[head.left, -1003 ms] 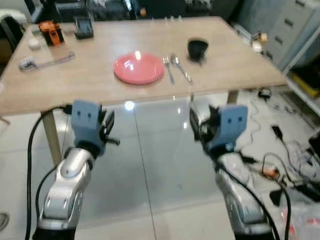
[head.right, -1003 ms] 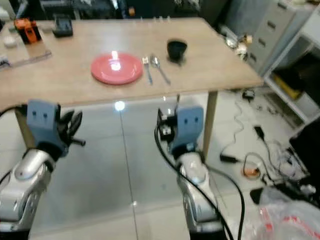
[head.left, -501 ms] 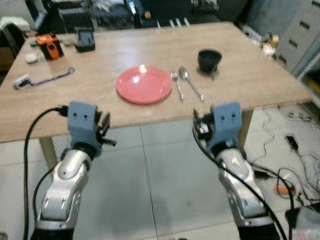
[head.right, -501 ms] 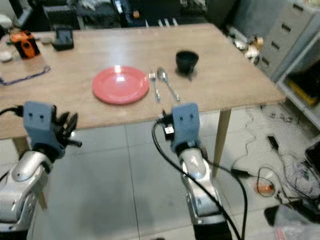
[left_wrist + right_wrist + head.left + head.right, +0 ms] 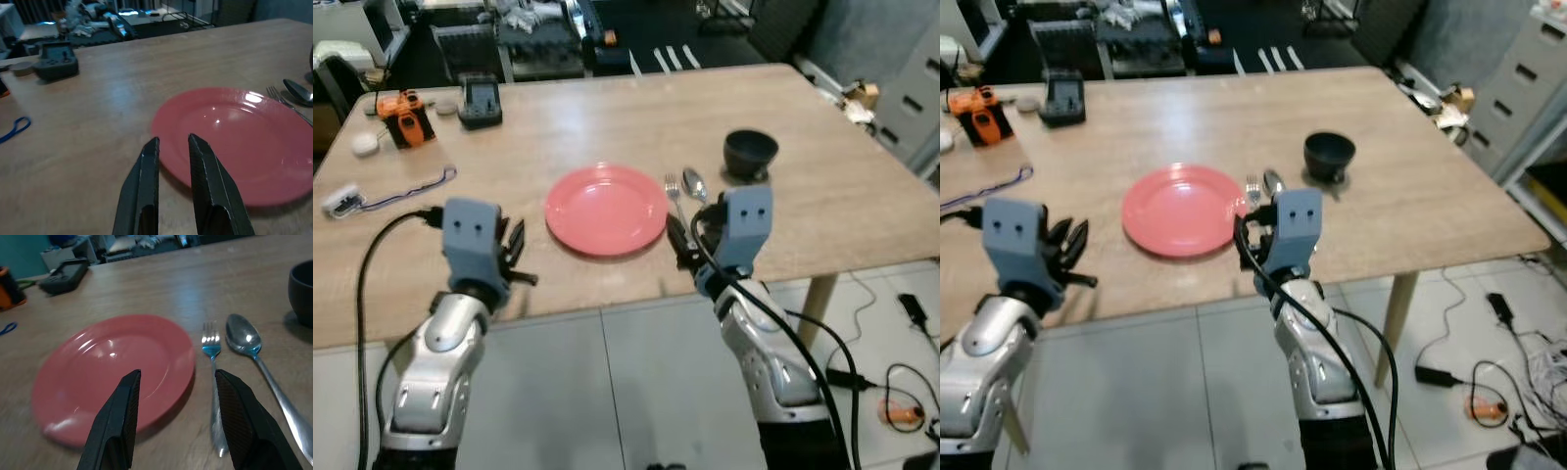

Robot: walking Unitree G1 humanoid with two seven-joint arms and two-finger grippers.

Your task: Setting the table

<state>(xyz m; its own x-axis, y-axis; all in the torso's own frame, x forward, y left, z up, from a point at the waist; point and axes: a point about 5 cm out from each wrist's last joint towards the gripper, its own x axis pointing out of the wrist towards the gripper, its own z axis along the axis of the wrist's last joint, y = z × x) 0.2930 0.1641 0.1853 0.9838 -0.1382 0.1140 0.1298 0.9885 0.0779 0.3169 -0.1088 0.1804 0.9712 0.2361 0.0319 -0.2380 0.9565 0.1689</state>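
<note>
We see the pink plate (image 5: 606, 209) at the frame's centre on the worktop (image 5: 558, 117), fork (image 5: 673, 193) and spoon (image 5: 694, 185) just right of it, black cup (image 5: 750, 153) beyond: a place setting. Our right tool (image 5: 177, 423) gapes wide toward the plate's edge; our left tool (image 5: 172, 183) is narrow, empty. Compared with the earlier frame, the worktop sits closer and both arms reach its edge.

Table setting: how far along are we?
Looks mostly laid: pink plate on the wooden table, fork and spoon side by side to its right, dark cup beyond them. In hand: nothing; right gripper is open over the plate's edge, left gripper nearly closed and empty. Left: not clear.
</note>
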